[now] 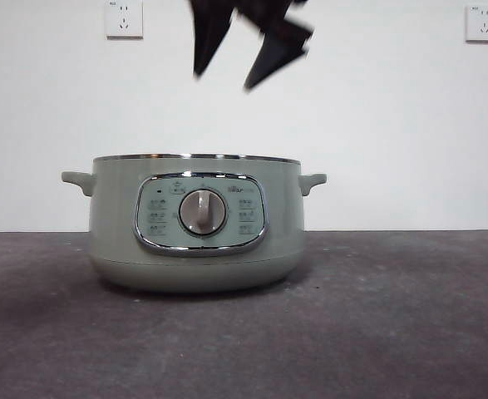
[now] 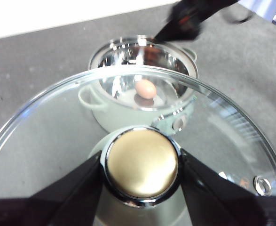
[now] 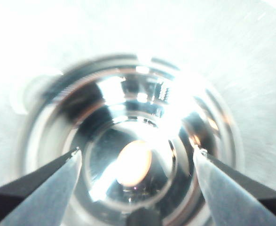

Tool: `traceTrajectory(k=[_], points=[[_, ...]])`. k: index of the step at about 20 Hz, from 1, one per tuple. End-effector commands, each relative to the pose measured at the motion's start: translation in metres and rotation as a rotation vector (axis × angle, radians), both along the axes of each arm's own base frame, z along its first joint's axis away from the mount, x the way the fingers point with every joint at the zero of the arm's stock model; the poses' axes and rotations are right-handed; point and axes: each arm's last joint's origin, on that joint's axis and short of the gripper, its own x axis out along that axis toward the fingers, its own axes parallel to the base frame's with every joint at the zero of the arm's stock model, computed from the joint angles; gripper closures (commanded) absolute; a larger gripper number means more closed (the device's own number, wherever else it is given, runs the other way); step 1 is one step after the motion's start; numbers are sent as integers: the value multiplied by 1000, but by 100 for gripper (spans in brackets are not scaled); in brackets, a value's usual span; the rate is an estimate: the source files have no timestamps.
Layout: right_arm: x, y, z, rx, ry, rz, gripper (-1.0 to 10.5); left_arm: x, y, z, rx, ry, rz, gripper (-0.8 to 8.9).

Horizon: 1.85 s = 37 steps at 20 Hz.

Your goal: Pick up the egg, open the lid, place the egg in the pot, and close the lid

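Glass lid [image 2: 128, 108] clamped by its knob in left claw [image 2: 141, 165], held clear of pot [image 1: 195, 229]. Egg [image 2: 145, 88] already resting inside. Right claw [image 3: 135, 157] spread apart above: withdraw first, then lower lid level, centred on rim.

Bare test-bench setting, plain white wall [image 1: 377, 125], two wall sockets [image 1: 124, 18], grey tabletop [image 1: 393, 332]

Clear glass lid [image 2: 72, 122], mirror-bright steel pot [image 2: 142, 70].
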Motion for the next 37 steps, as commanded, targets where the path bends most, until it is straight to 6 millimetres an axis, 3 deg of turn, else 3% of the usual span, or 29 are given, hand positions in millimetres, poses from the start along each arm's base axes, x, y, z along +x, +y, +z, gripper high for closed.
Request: traceTrajectory(k=[1,6,13,16,24,28,32,37], points=[[-23,-17,27,21,1,-1,537,6,-1,9,-19,-69,-9,822],[-79,-58,69,15,43,48,540,43,-7,14,-48,-76,-71,821],[-131,-96,90,30,72,76,541,109,-28,9,-50,-65,-165,821],[-153,-113,75,42,81,75,542,136,-46,3,-44,-62,-222,821],[-209,-156,-9,107,162,-32,542,203,-108,-17,2,-70,-288,821],[-228,-171,-44,129,201,-85,542,237,-128,-27,61,-38,-276,822],[-245,-185,-57,163,194,-143,542,263,-140,-43,74,-21,-268,822],[-259,-196,-54,210,155,-167,542,284,-150,-68,90,23,-267,822]])
